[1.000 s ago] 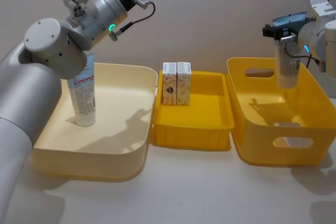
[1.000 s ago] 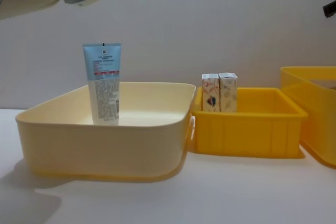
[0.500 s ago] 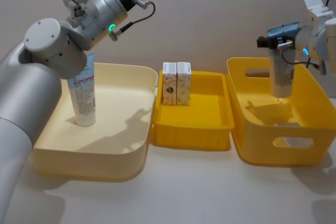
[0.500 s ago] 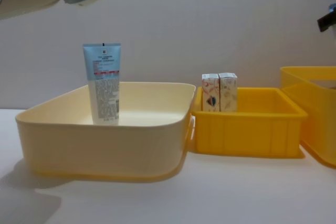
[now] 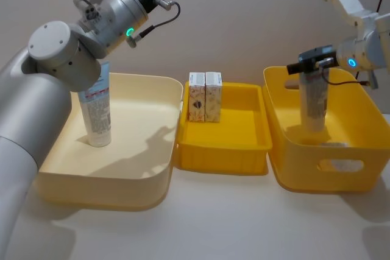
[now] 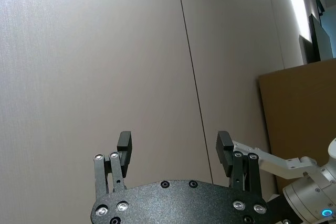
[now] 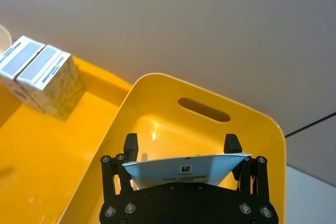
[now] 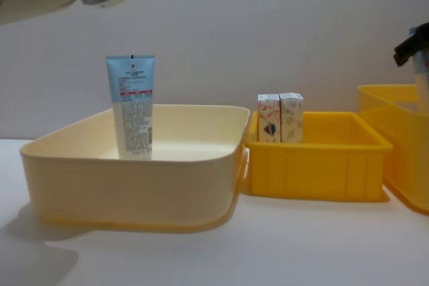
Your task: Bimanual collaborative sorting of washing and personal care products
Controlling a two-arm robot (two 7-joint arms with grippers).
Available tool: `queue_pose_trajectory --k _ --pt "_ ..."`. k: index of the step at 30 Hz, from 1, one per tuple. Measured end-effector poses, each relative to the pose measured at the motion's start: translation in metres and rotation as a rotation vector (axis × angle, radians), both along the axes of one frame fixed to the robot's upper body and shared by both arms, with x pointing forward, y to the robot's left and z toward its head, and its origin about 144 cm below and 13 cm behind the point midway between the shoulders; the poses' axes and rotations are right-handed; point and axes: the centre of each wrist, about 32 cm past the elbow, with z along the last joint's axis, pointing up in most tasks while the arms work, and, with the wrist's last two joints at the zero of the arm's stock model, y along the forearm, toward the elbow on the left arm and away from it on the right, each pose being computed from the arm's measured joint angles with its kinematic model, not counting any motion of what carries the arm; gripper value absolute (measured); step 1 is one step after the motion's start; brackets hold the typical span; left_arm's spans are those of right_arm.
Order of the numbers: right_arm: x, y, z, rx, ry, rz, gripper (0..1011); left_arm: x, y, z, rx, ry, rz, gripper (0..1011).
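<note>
One tube already stands in the cream bin, and my right gripper, clamped on another tube, holds it upright inside the yellow bin, not yet released.

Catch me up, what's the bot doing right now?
Sorting care products into bins. The right gripper holds a tube upright by its crimped top, down inside the deep yellow bin on the robot's right. The left gripper is raised toward the wall, open and holding nothing. Another tube stands in the cream bin on the left, and two cartons stand side by side at the back of the shallow yellow tray in the middle.
</note>
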Motion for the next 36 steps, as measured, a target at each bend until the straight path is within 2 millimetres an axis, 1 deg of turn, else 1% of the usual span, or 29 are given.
queue_pose_trajectory --k 8,16,23,36 --pt "0.0 -0.002 0.006 -0.011 0.075 0.036 1006 0.0 0.0 0.0 0.0 0.0 0.0 1000" --pt "-0.002 -0.006 0.012 -0.058 0.126 0.083 1006 0.0 0.0 0.0 0.0 0.0 0.0 1000" --pt "0.0 -0.009 0.021 -0.132 0.19 0.147 1006 0.0 0.0 0.0 0.0 0.0 0.0 1000" --pt "-0.003 -0.018 0.036 -0.33 0.318 0.29 1007 0.0 0.0 0.0 0.0 0.0 0.0 1000"
